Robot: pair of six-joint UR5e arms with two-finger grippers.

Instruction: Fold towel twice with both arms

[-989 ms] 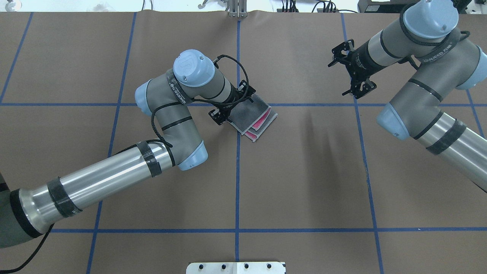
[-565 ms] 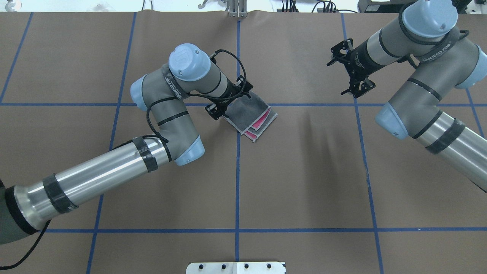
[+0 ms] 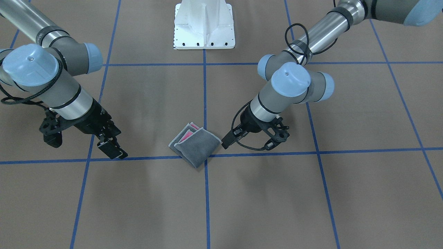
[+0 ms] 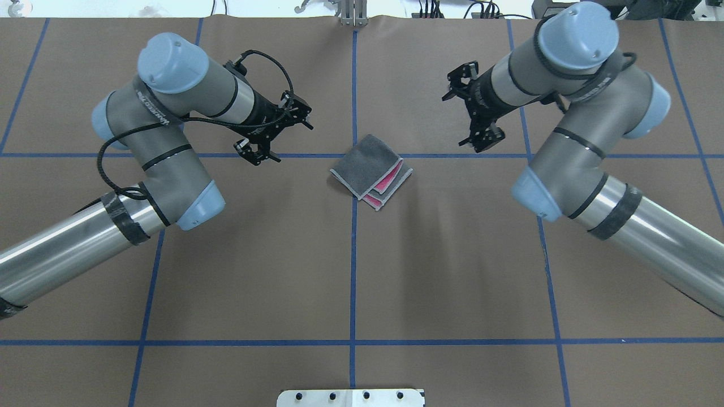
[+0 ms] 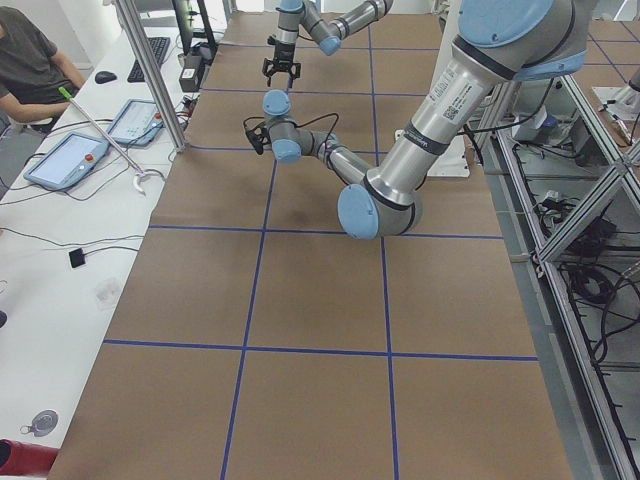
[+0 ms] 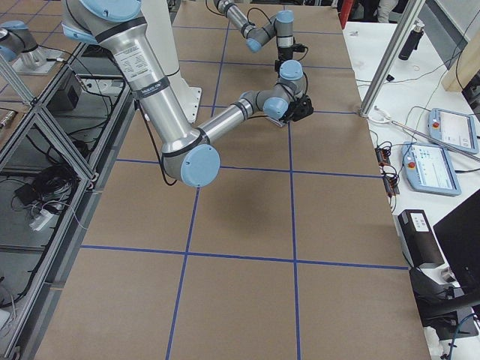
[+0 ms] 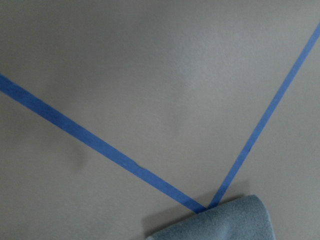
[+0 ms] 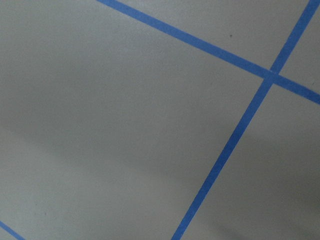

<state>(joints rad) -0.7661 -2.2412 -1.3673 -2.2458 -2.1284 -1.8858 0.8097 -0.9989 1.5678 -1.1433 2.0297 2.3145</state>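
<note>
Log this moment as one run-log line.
towel: folded small, flat on table, not held | left gripper: open, empty, off towel | right gripper: open, empty, off towel

There is one towel [image 4: 370, 171], folded, and one tabletop [image 4: 452, 271]. There are two robot arms, the left arm [image 4: 164, 135] and the right arm [image 4: 588, 124]. Each carries one tool, the left tool [image 4: 293, 143] and the right tool [image 4: 457, 122], so two tools. There is one white pedestal [image 3: 204, 24]. One person [image 5: 30, 60] shows at the side.
</note>
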